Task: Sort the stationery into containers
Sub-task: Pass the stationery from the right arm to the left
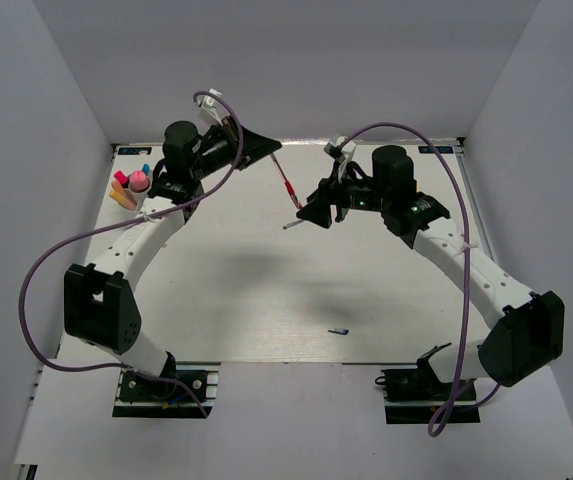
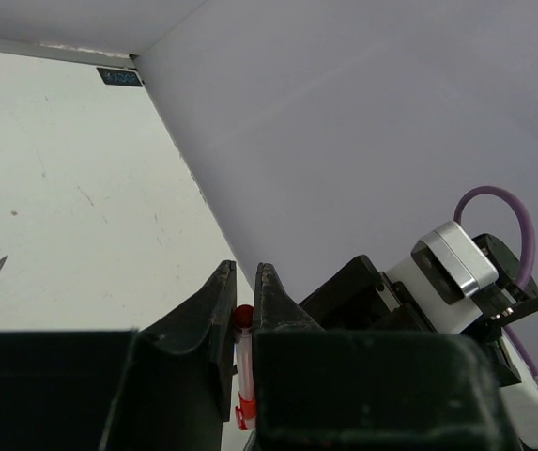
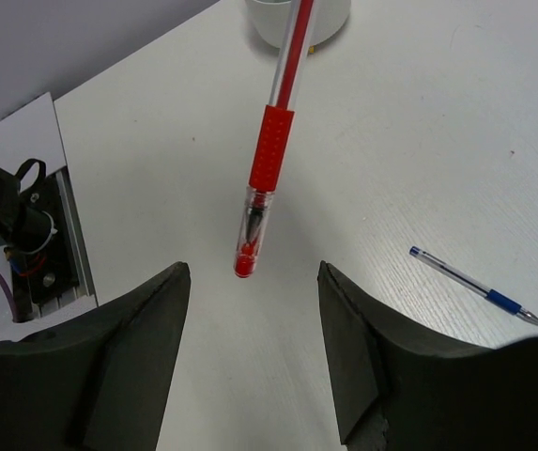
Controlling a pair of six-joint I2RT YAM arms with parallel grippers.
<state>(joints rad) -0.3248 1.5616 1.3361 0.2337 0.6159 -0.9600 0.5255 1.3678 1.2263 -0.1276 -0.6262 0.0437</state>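
A red pen (image 1: pixel 288 185) hangs in the air over the back of the table, and my left gripper (image 1: pixel 272 150) is shut on its upper end. In the left wrist view the pen's red cap (image 2: pixel 242 318) sits pinched between the two fingers of the left gripper (image 2: pixel 245 272). My right gripper (image 3: pixel 253 272) is open just below the pen's (image 3: pixel 270 150) lower end, not touching it. A thin blue pen (image 1: pixel 338 331) lies on the table near the middle. Pink, red, blue and orange stationery (image 1: pixel 136 182) stands bunched at the far left, and the white bowl (image 3: pixel 297 23) shows beyond the pen.
Grey walls close in the table on three sides, and the left gripper is close to the back wall (image 2: pixel 344 141). A purple cable (image 1: pixel 56 260) loops off each arm. The blue pen (image 3: pixel 475 287) lies under the right gripper.
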